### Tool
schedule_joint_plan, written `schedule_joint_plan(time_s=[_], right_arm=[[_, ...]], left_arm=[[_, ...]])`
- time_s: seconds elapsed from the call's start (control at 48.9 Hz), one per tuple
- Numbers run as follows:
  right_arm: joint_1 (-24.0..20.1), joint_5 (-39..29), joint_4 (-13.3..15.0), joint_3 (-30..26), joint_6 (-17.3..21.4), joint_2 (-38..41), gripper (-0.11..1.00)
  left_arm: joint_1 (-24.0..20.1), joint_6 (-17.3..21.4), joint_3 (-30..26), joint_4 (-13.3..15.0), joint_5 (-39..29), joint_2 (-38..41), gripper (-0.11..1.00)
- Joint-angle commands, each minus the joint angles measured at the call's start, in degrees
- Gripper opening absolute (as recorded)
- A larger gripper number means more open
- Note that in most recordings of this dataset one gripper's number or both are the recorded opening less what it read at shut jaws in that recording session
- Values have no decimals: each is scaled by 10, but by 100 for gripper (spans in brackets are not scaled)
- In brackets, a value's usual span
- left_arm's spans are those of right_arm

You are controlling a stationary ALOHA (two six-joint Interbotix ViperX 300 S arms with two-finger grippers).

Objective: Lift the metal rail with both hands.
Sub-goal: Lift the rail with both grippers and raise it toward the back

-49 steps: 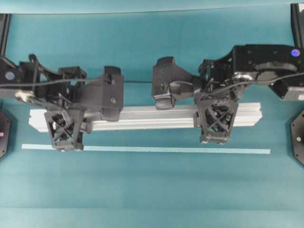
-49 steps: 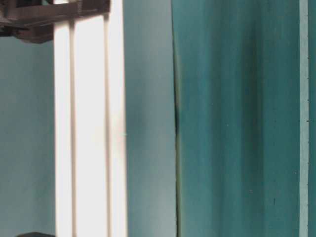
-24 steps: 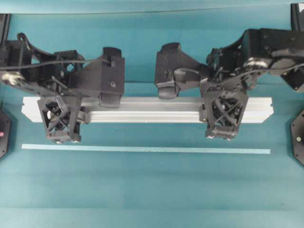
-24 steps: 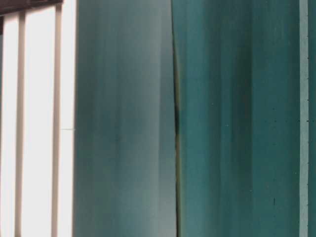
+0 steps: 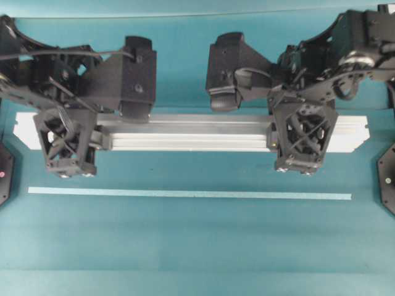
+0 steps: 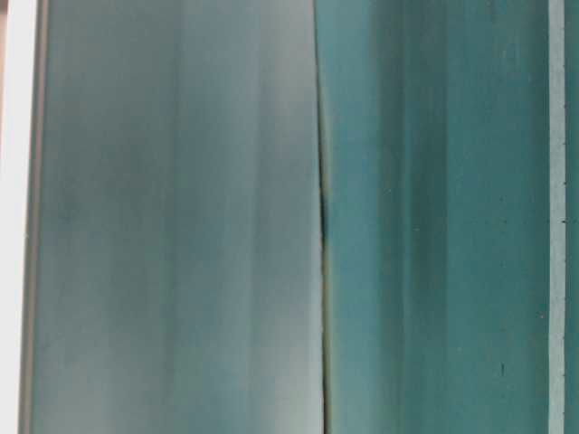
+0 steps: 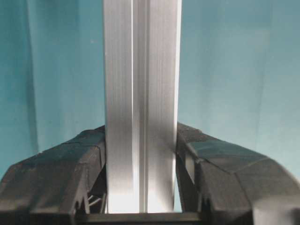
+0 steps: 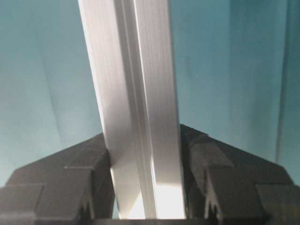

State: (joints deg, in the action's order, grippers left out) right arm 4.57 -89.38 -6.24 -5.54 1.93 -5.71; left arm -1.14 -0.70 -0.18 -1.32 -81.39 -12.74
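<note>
The metal rail (image 5: 185, 132) spans crosswise behind the tape strip (image 5: 185, 194), a tool at each end.

the metal rail (image 7: 140, 108) runs straight from 12 to 6 o'clock, clamped on both sides by the left gripper (image 7: 140, 187) over teal.

Lighting even & bright from above, soft shadows only. Glare blows out the long silver grooved aluminium rail (image 5: 185, 131), esp. near both wrist cams and at table-level view's left edge. Table-level pic blurry, streaky; teal table mat (image 5: 197, 240) sharp overhead.
</note>
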Motion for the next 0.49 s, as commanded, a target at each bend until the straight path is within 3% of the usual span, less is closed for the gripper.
schedule_joint_plan(time_s=[0.0, 0.471], right_arm=[[3, -4, 0, -28, 17, -5, 39], [2, -59, 25, -118, 35, -3, 39]], left_arm=[[-2, -1, -38, -3, -4, -4, 35], [-4, -4, -112, -3, -37, 10, 35]])
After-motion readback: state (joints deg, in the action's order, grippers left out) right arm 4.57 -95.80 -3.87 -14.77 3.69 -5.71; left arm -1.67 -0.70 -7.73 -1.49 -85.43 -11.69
